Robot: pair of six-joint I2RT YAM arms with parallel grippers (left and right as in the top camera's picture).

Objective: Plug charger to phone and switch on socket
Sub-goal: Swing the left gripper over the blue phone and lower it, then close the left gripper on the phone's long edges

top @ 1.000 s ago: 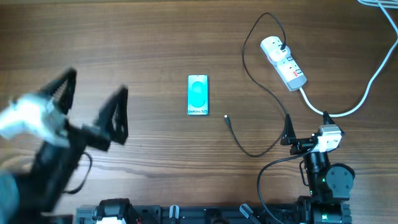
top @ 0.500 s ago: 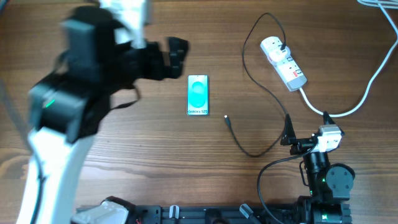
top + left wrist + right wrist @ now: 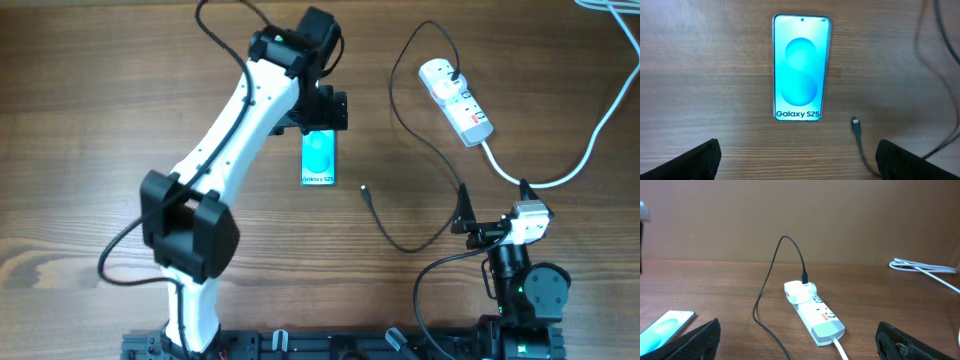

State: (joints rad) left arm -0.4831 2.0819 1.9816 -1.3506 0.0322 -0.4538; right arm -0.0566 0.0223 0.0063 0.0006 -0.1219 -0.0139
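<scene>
Left gripper (image 3: 799,159) hangs spread wide over the phone (image 3: 318,153), mid-bench, screen up; charger (image 3: 366,193) tip lies just beside it, not touching; socket (image 3: 456,99) sits toward the far right corner; right gripper (image 3: 492,205) gapes open near the front edge.

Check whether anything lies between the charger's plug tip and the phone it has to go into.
Nothing visible does. The charger plug tip lies loose on the table, beside the text end of the phone and apart from it. Only bare wood shows between them.
</scene>
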